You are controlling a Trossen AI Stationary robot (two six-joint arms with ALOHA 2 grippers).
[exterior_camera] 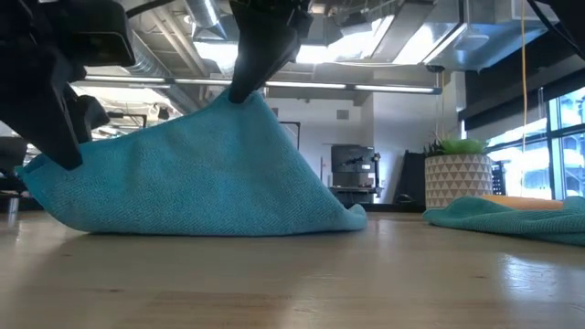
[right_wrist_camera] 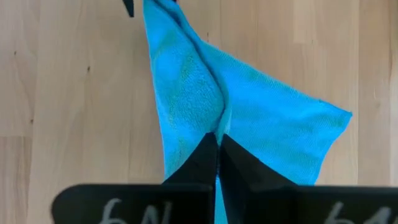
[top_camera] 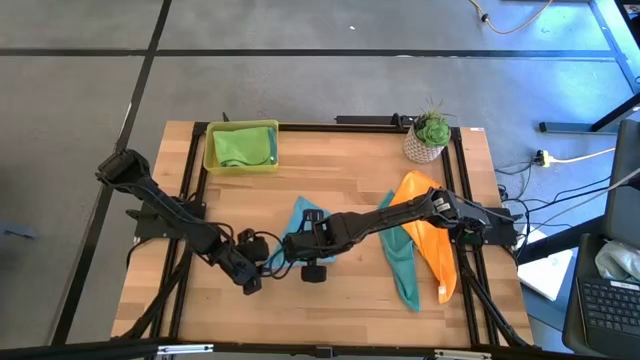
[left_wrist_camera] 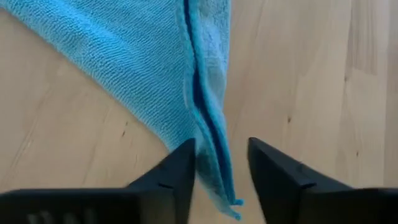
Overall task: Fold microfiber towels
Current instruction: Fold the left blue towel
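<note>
A light blue towel [top_camera: 300, 214] lies mid-table, pulled up into a tent shape in the low view [exterior_camera: 201, 174]. My right gripper [top_camera: 297, 244] is shut on its peak. My left gripper [top_camera: 250, 283] is open at the towel's near-left corner [left_wrist_camera: 214, 155], which stands between its fingers. A teal towel [top_camera: 402, 262] and an orange towel [top_camera: 432, 232] lie flat at the right. A lime green towel [top_camera: 240, 146] lies in the yellow-green tray [top_camera: 210, 160]. The second light blue towel is not in view. My right gripper pinches a raised ridge of the towel [right_wrist_camera: 219, 127] between its two fingers, coming from above and pointing down. The towel hangs from that peak [exterior_camera: 243, 97] like a tent, its lower edges [exterior_camera: 210, 230] on the table. My left gripper's one finger [left_wrist_camera: 181, 167] has the folded corner against its inner side. The other finger [left_wrist_camera: 270, 171] stands clear of the cloth. In the low view the corner [exterior_camera: 29, 172] sits a little above the table.
A potted plant [top_camera: 430, 135] stands at the far right corner. The tray is at the far left. Bare wood lies along the near edge [top_camera: 330, 310] and between the tray and the plant.
</note>
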